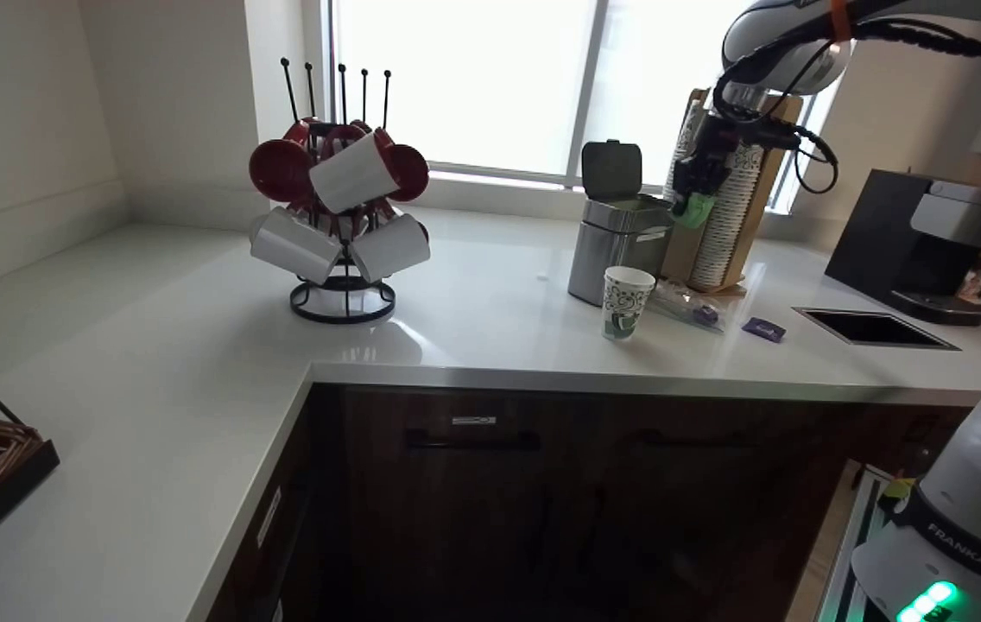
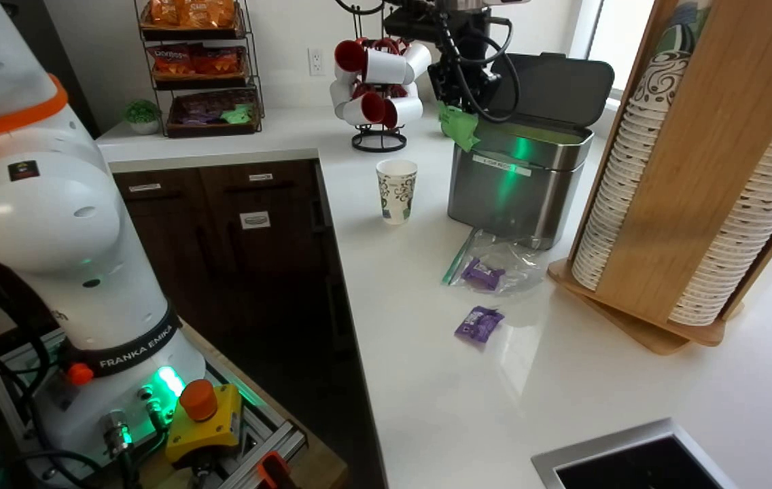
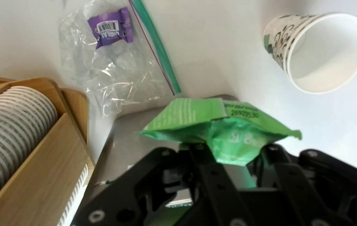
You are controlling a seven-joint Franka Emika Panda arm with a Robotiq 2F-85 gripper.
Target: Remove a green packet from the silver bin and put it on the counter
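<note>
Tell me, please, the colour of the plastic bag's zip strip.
The zip strip is green, seen best in the wrist view.

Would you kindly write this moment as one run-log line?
gripper: holding green packet | position: outside bin | lid: open | placing on counter: pending

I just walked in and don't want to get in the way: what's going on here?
A robot arm has a green packet gripped in its hand. The packet is out of the silver bin, in the air close by it; the bin's lid stands open. It is not yet down on the counter, where a paper cup stands upright.
</note>
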